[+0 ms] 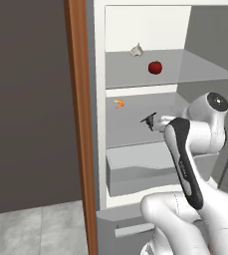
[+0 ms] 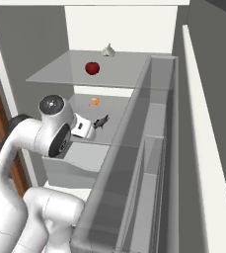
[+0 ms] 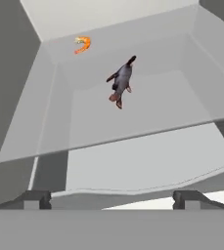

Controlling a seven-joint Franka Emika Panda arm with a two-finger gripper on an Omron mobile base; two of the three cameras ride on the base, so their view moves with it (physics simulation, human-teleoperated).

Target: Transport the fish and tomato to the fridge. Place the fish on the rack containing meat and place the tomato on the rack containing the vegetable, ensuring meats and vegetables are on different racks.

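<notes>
In the open fridge [image 1: 98, 99], the red tomato [image 1: 155, 67] [image 2: 92, 68] rests on the glassy top shelf [image 1: 200, 72] near the whitish garlic bulb [image 1: 136, 50] [image 2: 108, 50]. On the middle shelf [image 1: 128, 132] lies the dark grey fish [image 1: 149, 119] [image 2: 101, 121] [image 3: 121, 80], with the orange shrimp [image 1: 118, 103] [image 2: 94, 102] [image 3: 82, 44] further back. My gripper [image 1: 159, 124] [image 2: 91, 128] [image 3: 112, 199] is open, just in front of the fish and apart from it. Its fingertips [image 3: 35, 197] stand wide, with nothing between them.
A grey drawer [image 1: 135, 172] sits under the middle shelf. The brown wood side panel [image 1: 79, 124] borders the fridge on the left. The open fridge door with its clear bins [image 2: 154, 148] runs along the right, close to the arm.
</notes>
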